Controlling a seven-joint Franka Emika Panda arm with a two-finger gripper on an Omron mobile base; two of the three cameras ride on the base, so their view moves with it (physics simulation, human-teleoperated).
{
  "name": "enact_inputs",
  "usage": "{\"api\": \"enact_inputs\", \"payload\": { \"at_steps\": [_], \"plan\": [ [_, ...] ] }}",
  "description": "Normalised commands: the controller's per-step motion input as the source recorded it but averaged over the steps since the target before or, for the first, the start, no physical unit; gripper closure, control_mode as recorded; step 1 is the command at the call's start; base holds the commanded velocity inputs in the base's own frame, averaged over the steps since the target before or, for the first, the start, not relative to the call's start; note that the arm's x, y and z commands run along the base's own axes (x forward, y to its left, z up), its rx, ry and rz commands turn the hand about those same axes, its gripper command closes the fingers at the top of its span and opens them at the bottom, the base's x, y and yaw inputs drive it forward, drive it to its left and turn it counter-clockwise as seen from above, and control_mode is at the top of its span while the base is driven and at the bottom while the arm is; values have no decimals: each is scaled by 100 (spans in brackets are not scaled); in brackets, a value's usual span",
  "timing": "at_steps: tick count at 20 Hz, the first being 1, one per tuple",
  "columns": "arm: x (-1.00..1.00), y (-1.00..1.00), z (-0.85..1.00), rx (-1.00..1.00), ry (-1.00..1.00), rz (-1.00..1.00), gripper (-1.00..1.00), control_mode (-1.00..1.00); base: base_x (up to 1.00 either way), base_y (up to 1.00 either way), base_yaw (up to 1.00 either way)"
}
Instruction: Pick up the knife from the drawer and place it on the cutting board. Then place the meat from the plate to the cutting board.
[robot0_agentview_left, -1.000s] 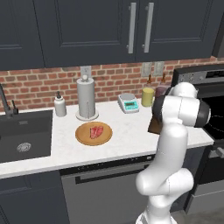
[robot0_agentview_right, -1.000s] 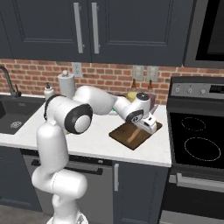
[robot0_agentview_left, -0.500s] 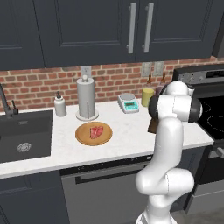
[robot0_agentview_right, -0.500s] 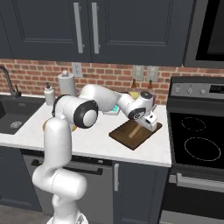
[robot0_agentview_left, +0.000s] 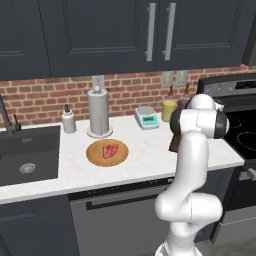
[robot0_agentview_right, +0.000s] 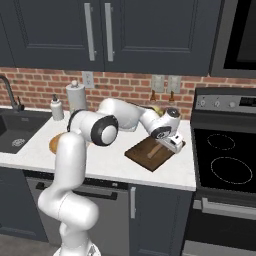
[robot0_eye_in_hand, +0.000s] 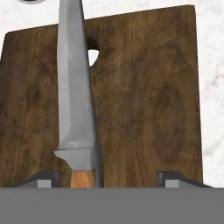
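Observation:
The knife lies flat on the dark brown cutting board, grey blade pointing away from the hand, its orange-brown handle low between the fingertips and nearer the left one. My gripper hovers just over the board's near edge, jaws wide and open, holding nothing. In the right base view the gripper sits over the right end of the cutting board, with the knife under it. The red meat rests on the round tan plate, left of the arm. The drawer is out of view.
A paper towel holder, soap bottle, small scale and yellow jar stand along the brick wall. The sink lies at the left and the stove right of the board.
The gripper has come down, jaws open, over the knife, which still rests on the cutting board. The arm's elbow has swung a little.

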Motion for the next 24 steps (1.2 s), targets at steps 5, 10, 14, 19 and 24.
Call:
{"api": "enact_inputs", "payload": {
  "at_steps": [5, 10, 14, 19, 24],
  "plan": [
    [-3, 5, 5, -7, 0, 1, -100, -100, 0, 0, 0],
    [-13, 26, 79, -2, 0, 6, -100, -100, 0, 0, 0],
    [-22, 39, 99, 0, 0, 14, -100, -100, 0, 0, 0],
    [-62, 62, 58, 0, -1, 11, -100, -100, 0, 0, 0],
    [-92, 91, 0, 0, -7, 1, -100, -100, 0, 0, 0]
  ]
}}
